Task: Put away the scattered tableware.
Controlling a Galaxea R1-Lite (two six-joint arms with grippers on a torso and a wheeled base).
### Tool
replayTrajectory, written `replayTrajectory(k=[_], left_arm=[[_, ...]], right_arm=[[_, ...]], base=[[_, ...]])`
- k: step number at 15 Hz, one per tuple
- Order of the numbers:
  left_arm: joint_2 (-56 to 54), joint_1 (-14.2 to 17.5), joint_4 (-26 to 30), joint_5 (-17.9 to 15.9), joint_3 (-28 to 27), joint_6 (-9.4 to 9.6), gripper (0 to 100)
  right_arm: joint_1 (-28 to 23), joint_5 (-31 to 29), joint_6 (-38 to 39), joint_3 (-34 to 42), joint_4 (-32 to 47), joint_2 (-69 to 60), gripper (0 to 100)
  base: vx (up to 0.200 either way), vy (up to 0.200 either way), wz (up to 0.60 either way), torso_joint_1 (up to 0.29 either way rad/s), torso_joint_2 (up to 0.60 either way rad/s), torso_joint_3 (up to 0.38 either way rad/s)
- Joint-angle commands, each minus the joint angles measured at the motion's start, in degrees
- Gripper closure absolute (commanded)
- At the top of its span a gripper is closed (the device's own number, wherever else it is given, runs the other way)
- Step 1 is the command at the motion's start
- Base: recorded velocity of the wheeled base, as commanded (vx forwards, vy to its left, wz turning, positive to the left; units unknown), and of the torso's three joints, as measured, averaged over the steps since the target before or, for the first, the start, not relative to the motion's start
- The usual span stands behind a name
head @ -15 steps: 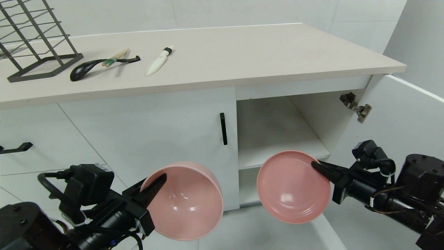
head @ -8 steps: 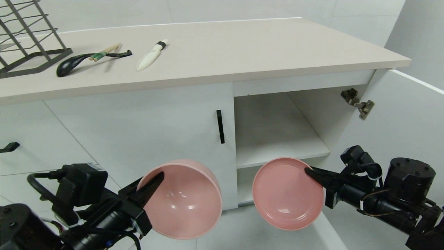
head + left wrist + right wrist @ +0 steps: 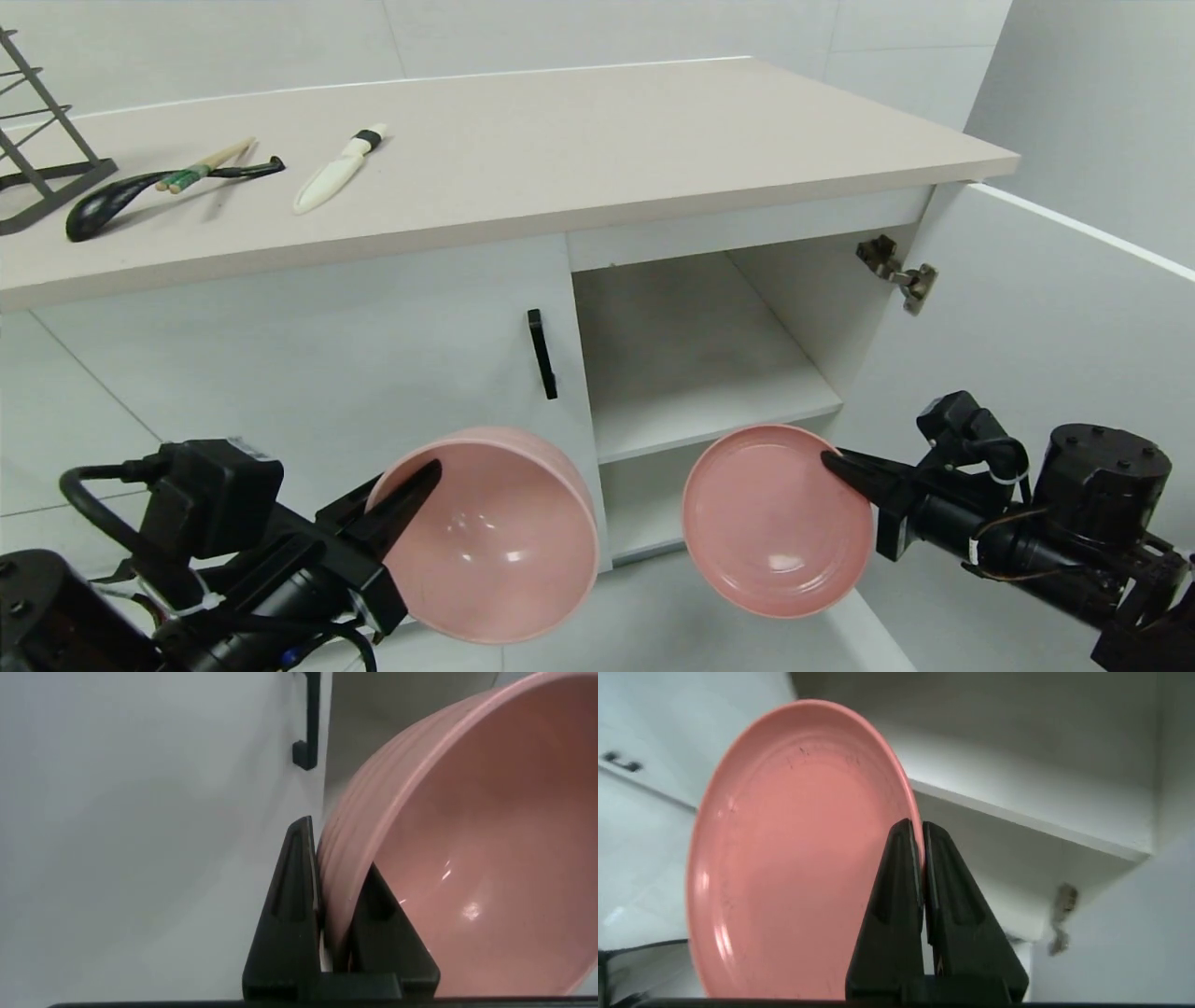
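**Surroundings.** Ahead of the right tool (image 3: pixel 831 459) is an open cabinet. Its shelf (image 3: pixel 709 415) lies above and beyond the tool tip, with a lower compartment underneath. The open door (image 3: pixel 1046 317) stands along the outer side of the right arm, and its hinge (image 3: pixel 898 273) is above the tool. Ahead of the left tool (image 3: pixel 425 471) is the closed door (image 3: pixel 327 355). This door blocks the straight path forward. Its black handle (image 3: pixel 541 355) is above the tool, at the door edge next to the opening. The desk (image 3: pixel 579 149) sits well above both tools. On it, above and outward of the left tool, lie a knife (image 3: pixel 336 170), chopsticks (image 3: pixel 207 163) resting across a black spoon (image 3: pixel 112 201), and the foot of a wire rack (image 3: pixel 47 173).

**Held items.** The left tool is clamped on the rim of the pink bowl (image 3: pixel 495 560), with one finger inside and one outside the wall. The bowl is tipped on its side and is held off the floor in front of the closed door. The right tool is closed narrow on the rim of the pink plate (image 3: pixel 770 518). The plate stands nearly on edge in front of the cabinet opening, at about shelf-edge height. Bowl and plate are near each other but apart.

**Arm pose.** Both arms are low. The left forearm angles forward and inward with its tool tip raised. The right forearm lies nearly level and points inward toward the left tool.
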Motion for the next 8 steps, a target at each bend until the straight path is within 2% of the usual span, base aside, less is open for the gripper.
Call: replayTrajectory(k=[1, 4, 5, 7, 8], left_arm=[[-0.21, -0.09, -0.03, 0.04, 0.00, 0.21, 100], [-0.91, -0.09, -0.03, 0.13, 0.00, 0.30, 100], [-1.35, -0.18, -0.03, -0.05, 0.00, 0.48, 100], [-1.53, -0.71, 0.32, 0.13, 0.00, 2.94, 100], [-1.53, -1.41, 0.85, 0.04, 0.00, 3.29, 100]], right_arm=[[0.12, 0.06, -0.03, -0.14, -0.09, -0.03, 100], [0.21, 0.06, -0.03, -0.14, -0.09, 0.06, 100], [0.21, 0.06, -0.03, -0.14, -0.09, 0.15, 100], [0.12, 0.06, 0.06, -0.14, -0.09, 0.32, 100], [0.21, -0.03, 0.67, -0.58, -0.09, 0.23, 100]], base=[[0.000, 0.000, 0.00, 0.000, 0.00, 0.000], [0.000, 0.000, 0.00, 0.000, 0.00, 0.000], [0.200, 0.000, 0.00, 0.002, 0.00, 0.007], [0.200, 0.000, 0.00, 0.000, 0.00, 0.005], [0.000, 0.000, 0.00, 0.000, 0.00, 0.000]])
